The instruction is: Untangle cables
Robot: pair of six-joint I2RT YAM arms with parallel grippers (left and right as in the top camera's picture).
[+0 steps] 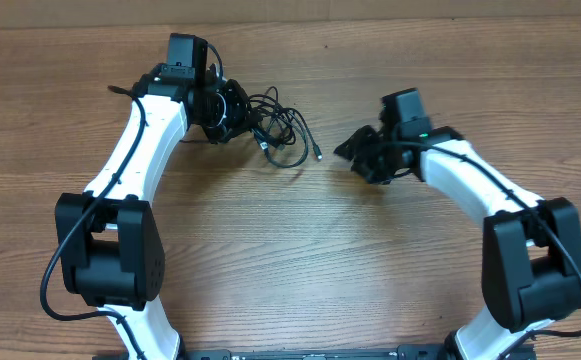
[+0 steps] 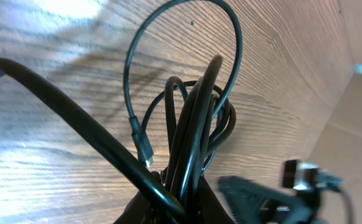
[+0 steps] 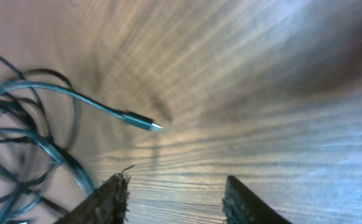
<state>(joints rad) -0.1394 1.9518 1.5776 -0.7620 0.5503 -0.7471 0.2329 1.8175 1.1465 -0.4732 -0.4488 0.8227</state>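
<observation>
left gripper [image 1: 228, 110] was pinched on the cables [image 1: 282, 128], tips buried | right gripper [image 3: 176, 186] hung half-wide, empty, right of cables | loops there came out blurry, cut off

Left claw [image 1: 238, 110] pinched shut, right claw [image 3: 176, 186] parted.

Overhead straight down, wrists close, sharing cables [image 1: 282, 128]

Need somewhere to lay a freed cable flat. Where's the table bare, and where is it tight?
The table is bare in the middle, between both arms, nearer the bases than the cables. The far strip is bare too. Crowded: around the left gripper gripping them, and the narrow gap between the loose plug and the open right gripper.
</observation>
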